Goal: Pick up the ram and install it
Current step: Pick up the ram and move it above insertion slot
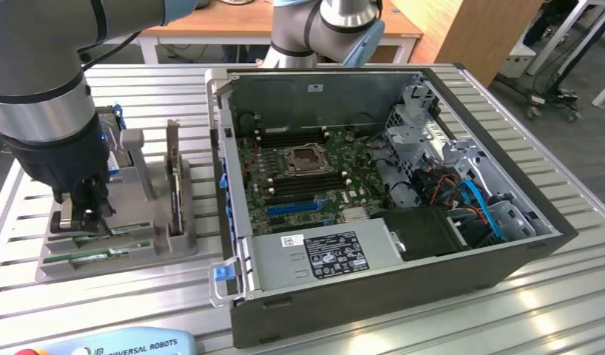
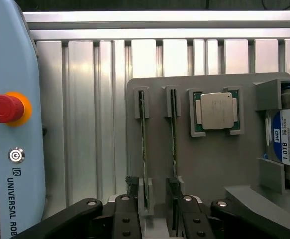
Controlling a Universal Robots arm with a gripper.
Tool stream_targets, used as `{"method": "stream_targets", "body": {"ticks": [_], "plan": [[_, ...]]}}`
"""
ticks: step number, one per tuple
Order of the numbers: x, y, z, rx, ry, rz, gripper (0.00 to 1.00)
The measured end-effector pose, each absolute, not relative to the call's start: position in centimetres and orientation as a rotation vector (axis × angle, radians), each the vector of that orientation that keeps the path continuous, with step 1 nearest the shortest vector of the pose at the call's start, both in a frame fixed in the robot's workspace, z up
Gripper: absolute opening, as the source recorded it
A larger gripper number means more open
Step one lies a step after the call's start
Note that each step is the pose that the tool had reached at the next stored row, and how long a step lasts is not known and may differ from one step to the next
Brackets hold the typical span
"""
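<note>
i've got the fingers (image 2: 130,219) spread wide and empty, set either side of one end of the long thin green ram stick (image 2: 144,134), which stands on edge in the flat grey plastic holder's (image 2: 209,164) outermost slot, long axis running straight away from them.

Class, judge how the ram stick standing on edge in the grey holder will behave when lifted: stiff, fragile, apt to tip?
The ram is a thin, narrow board, so probably stiff and light. Standing on its narrow edge in the grey holder, it would likely tip over if set down unsupported.
</note>
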State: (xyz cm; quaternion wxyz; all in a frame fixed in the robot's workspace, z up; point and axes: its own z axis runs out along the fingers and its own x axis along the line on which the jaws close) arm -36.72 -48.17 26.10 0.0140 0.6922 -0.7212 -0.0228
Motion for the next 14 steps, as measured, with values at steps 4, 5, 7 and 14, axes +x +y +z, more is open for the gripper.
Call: {"method": "stream_targets", "body": {"ticks": [4, 5, 7, 14], "plan": [[-36.72, -48.37, 26.09, 2.155, -2.246, -0.071, 0.35], [-36.72, -48.37, 26.09, 2.155, -2.246, -0.071, 0.35], [-36.72, -48.37, 26.09, 2.155, -2.246, -0.071, 0.35], [-36.72, -48.38, 26.06, 2.155, -2.246, -0.071, 0.35]]}}
